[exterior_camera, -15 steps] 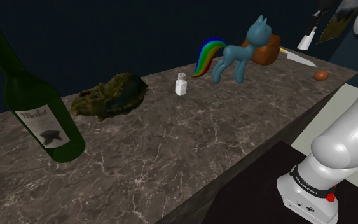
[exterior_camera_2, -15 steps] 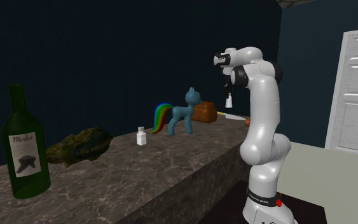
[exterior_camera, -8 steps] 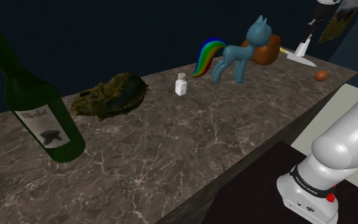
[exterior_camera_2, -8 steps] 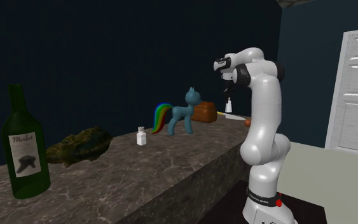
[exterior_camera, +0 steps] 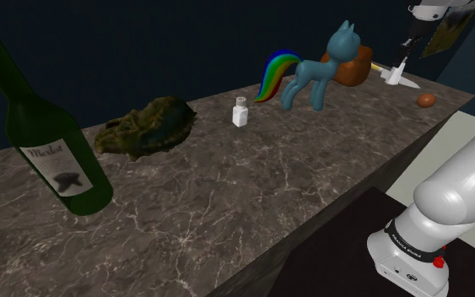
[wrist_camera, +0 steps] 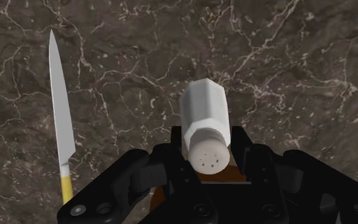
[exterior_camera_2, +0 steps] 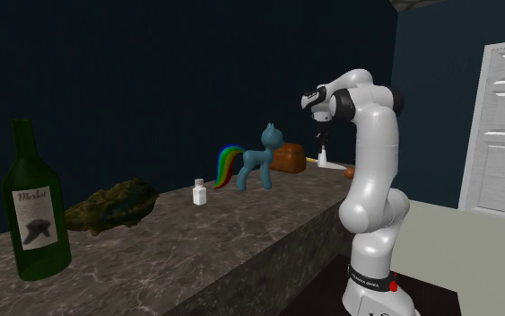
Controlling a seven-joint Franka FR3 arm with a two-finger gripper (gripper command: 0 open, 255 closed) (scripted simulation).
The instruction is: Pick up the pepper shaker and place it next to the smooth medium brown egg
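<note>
You are at the put-down step. Over the far end of the dark marble worktop [exterior_camera: 227,194], the big white robot arm [exterior_camera_2: 371,179] points its black gripper [wrist_camera: 209,153] down. The gripper is squeezed tight on the white flat-sided pepper shaker [wrist_camera: 203,108]. The cap with its little holes sits between the fingers, and the bottom of the pepper shaker faces the worktop. It hangs low, but I cannot tell if it touches the worktop.

A long knife with a silver blade and a yellow handle [wrist_camera: 61,114] lies flat near the pepper shaker, not touching it. The small smooth brown egg [exterior_camera: 427,99] sits near too, toward the shoulder view's lower right, with bare worktop in between.

I think your next move should bring the pepper shaker closer to the egg and away from the knife. Then set it down straight and let go. Go softly, because a bumped egg may roll.

Now the things that hold stuff. A tall dark green glass bottle with a white label [exterior_camera: 48,126] stands well apart at the other end, and its glass is too dark to see inside. A second little white shaker with a grey cap [exterior_camera: 240,112] stands upright mid-worktop. You cannot see inside either shaker.
</note>
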